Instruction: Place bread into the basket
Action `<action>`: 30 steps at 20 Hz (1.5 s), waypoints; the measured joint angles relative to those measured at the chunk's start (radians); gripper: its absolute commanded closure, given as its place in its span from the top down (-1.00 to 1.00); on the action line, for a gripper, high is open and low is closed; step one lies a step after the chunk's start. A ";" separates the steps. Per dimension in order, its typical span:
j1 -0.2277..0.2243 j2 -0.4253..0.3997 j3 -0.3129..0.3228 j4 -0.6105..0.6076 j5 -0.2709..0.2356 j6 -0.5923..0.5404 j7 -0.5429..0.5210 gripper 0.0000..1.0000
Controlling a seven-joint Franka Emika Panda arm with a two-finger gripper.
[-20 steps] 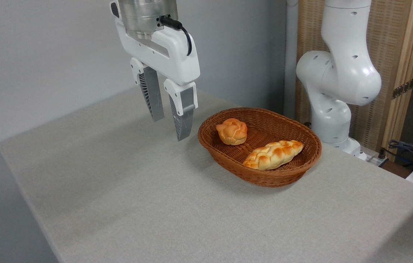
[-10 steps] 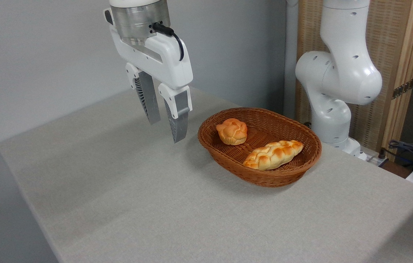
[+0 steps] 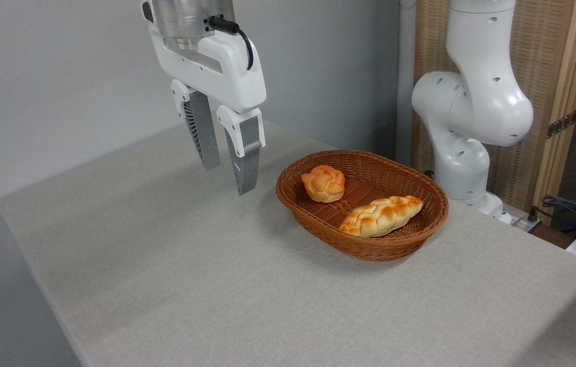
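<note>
Gripper [image 3: 226, 179] aloft (fingers parted, pointing down)

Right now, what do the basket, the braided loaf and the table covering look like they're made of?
Basket: brown woven wicker or rattan, matte, with visible weave rows and a plaited rim. Braided loaf: golden-orange crust with paler creases and a slight sheen; it could be real bread or a foam replica, the view can't settle it. Table: covered in grey-beige cloth, matte with a fine speckled weave.

gripper [image 3: 226, 179] barely moved — still beside the basket [image 3: 288, 200], at the same height
</note>
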 measured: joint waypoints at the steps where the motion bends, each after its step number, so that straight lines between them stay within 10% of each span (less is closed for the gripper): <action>1: 0.002 0.002 0.000 0.003 0.000 0.000 0.000 1.00; 30: 0.046 0.020 -0.050 0.012 0.042 -0.032 0.008 1.00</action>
